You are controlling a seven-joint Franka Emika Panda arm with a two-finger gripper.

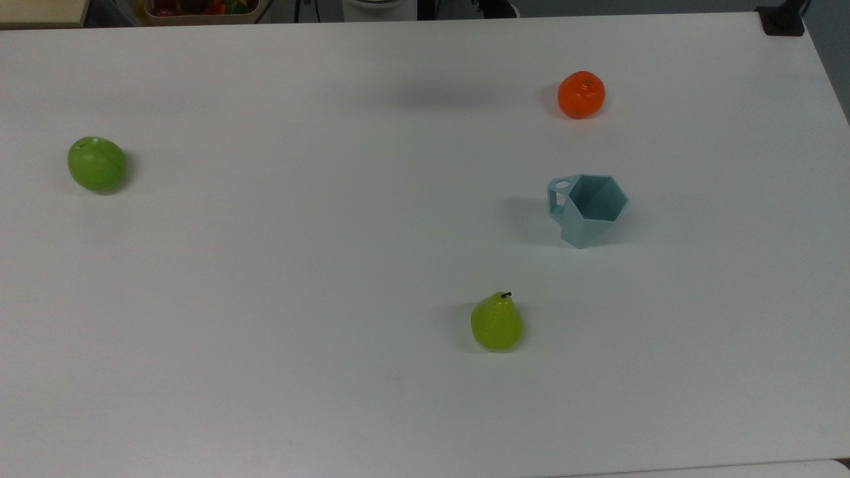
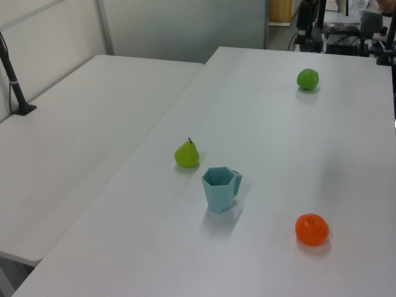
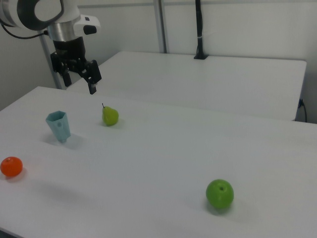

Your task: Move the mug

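Nothing of the task appears to have been done yet. The mug (image 1: 587,209) is seen standing upright on the white surface (image 1: 299,265), toward the top view's right edge, between the orange (image 1: 581,94) and the pear (image 1: 497,322), apart from both. A green apple (image 1: 97,164) is set well away, near the top view's left edge. In the right view, the hand (image 3: 78,74) is held high above the surface, its fingers spread and nothing gripped. The approach, the grasp and the move itself are judged to be left.
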